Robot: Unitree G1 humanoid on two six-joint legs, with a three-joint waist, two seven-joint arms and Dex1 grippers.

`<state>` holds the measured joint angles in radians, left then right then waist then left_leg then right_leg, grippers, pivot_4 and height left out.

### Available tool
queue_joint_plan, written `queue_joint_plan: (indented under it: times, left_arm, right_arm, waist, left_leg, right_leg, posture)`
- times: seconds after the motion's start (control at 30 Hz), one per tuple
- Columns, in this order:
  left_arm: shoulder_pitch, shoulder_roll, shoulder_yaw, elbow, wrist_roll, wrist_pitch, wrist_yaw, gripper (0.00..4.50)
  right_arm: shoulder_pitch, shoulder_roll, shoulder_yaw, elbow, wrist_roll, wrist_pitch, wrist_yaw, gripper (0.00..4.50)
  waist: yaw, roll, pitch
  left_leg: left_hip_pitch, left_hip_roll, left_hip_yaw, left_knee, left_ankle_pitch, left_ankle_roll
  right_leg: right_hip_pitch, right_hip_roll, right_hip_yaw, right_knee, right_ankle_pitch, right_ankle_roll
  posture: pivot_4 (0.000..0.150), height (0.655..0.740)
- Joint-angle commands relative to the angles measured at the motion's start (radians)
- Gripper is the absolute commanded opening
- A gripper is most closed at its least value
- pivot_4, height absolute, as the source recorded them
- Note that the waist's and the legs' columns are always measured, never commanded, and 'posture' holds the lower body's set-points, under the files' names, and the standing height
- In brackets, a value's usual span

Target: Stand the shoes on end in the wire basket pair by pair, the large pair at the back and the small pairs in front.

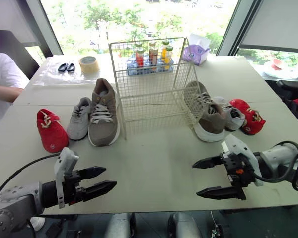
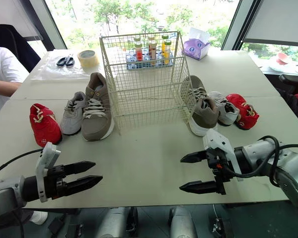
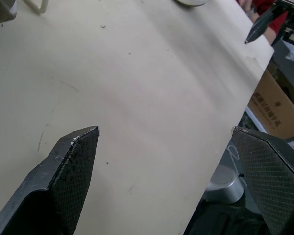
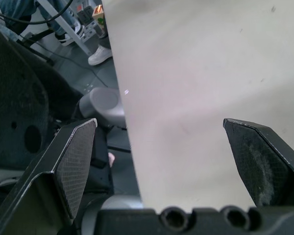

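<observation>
An empty white wire basket point(image 1: 154, 82) stands in the middle of the table. To its left lie a large taupe shoe point(image 1: 104, 112), a small grey shoe point(image 1: 79, 118) and a small red shoe point(image 1: 50, 130), side by side, soles down. On its right are the other large taupe shoe point(image 1: 207, 111), sole down on the table, then a small grey shoe point(image 1: 232, 115) and a small red shoe point(image 1: 248, 116). My left gripper point(image 1: 110, 176) hovers open over the table's near left edge, holding nothing. My right gripper point(image 1: 195, 180) hangs open at the near right, also holding nothing.
Behind the basket stands a blue tray of bottles point(image 1: 150, 57), with a purple tissue box point(image 1: 196, 52) to its right. A tape roll point(image 1: 89, 64) and scissors point(image 1: 66, 67) lie at the back left. A person in a white shirt point(image 1: 2, 82) sits at the left edge.
</observation>
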<state>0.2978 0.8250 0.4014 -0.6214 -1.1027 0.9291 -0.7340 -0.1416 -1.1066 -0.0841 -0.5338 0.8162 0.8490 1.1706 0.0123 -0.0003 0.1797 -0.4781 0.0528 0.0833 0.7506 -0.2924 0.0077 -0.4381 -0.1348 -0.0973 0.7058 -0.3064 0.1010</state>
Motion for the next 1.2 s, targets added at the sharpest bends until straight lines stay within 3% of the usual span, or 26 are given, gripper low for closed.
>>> queue_joint_plan:
  times: [0.03,0.2,0.37,0.47,0.63,0.67,0.83,1.07,1.17,1.2]
  left_arm:
    - [-0.027,0.012,-0.021,-0.03,-0.016,0.01,0.023,4.44]
    - [-0.145,0.014,-0.059,-0.006,-0.039,0.029,0.068,4.44]
    - [-0.316,0.196,-0.099,-0.014,0.008,0.029,-0.078,4.44]
    - [-0.501,0.285,-0.05,0.056,-0.068,0.047,-0.118,4.44]
    - [-0.697,0.303,-0.059,0.086,-0.173,0.076,-0.082,4.44]
    - [-0.708,0.306,-0.059,0.079,-0.189,0.084,-0.078,4.44]
    - [-0.679,0.313,-0.034,0.022,-0.227,0.101,-0.04,4.44]
    - [-0.597,0.287,-0.026,-0.009,-0.239,0.09,0.022,4.44]
    - [-0.571,0.273,-0.024,-0.006,-0.229,0.083,0.025,4.5]
    - [-0.56,0.275,-0.018,-0.007,-0.223,0.083,0.019,4.5]
  right_arm:
    - [-0.067,-0.002,0.012,0.004,0.015,0.047,-0.025,4.5]
    - [-0.152,-0.046,0.005,0.017,0.045,0.116,-0.008,4.5]
    - [-0.526,-0.177,0.016,0.119,0.108,0.235,0.091,4.5]
    - [-0.789,-0.128,0.192,0.307,-0.123,0.061,0.173,4.5]
    - [-1.012,0.012,0.431,0.62,-0.435,-0.226,0.339,4.5]
    - [-1.033,0.034,0.454,0.668,-0.475,-0.271,0.363,4.5]
    - [-1.127,0.202,0.551,0.962,-0.663,-0.513,0.429,4.5]
    - [-1.168,0.325,0.6,1.148,-0.748,-0.657,0.437,4.5]
    - [-1.174,0.375,0.598,1.214,-0.81,-0.729,0.425,3.74]
    - [-1.17,0.38,0.595,1.221,-0.822,-0.749,0.432,3.23]
  waist:
    - [0.001,0.0,0.0]
    - [0.002,0.0,0.0]
    - [-0.004,0.005,0.004]
    - [-0.008,0.004,0.003]
    - [-0.026,0.003,0.003]
    - [-0.027,0.003,0.003]
    - [-0.031,0.003,0.004]
    - [-0.025,0.002,0.004]
    - [-0.028,0.002,0.004]
    - [-0.029,0.002,0.004]
  left_leg:
    - [0.0,0.0,0.0,0.0,0.0,0.0]
    - [0.0,0.0,-0.001,0.001,0.0,0.0]
    - [-0.002,-0.001,0.002,0.001,0.0,0.0]
    - [0.0,-0.001,0.001,-0.004,0.002,-0.003]
    - [-0.001,-0.003,0.003,-0.005,0.005,-0.008]
    - [-0.001,-0.003,0.004,-0.005,0.005,-0.008]
    - [-0.002,-0.002,0.009,-0.006,0.006,-0.009]
    - [-0.002,-0.002,0.011,-0.004,0.006,-0.009]
    - [-0.002,-0.002,0.011,-0.003,0.006,-0.009]
    - [-0.002,-0.002,0.011,-0.003,0.006,-0.009]
  right_leg:
    - [-0.001,0.0,0.0,0.0,0.0,0.0]
    - [0.0,0.0,0.0,0.0,0.0,0.0]
    - [-0.001,0.0,0.001,0.001,0.001,-0.001]
    - [-0.005,0.002,0.0,-0.001,0.001,-0.001]
    - [-0.001,0.001,0.001,-0.002,0.005,0.005]
    - [-0.001,0.001,0.002,-0.002,0.008,0.011]
    - [-0.004,0.002,0.004,-0.002,0.008,0.013]
    - [-0.003,0.002,0.004,0.0,0.008,0.013]
    - [-0.003,0.002,0.004,0.001,0.008,0.013]
    - [-0.004,0.002,0.004,0.002,0.008,0.013]
  posture:
    - [0.15,0.6675]
    - [0.15,0.6675]
    - [0.15,0.6675]
    - [0.15,0.6675]
    - [0.15,0.6675]
    - [0.15,0.6675]
    - [0.15,0.6675]
    - [0.15,0.6675]
    - [0.15,0.6675]
    - [0.15,0.6675]
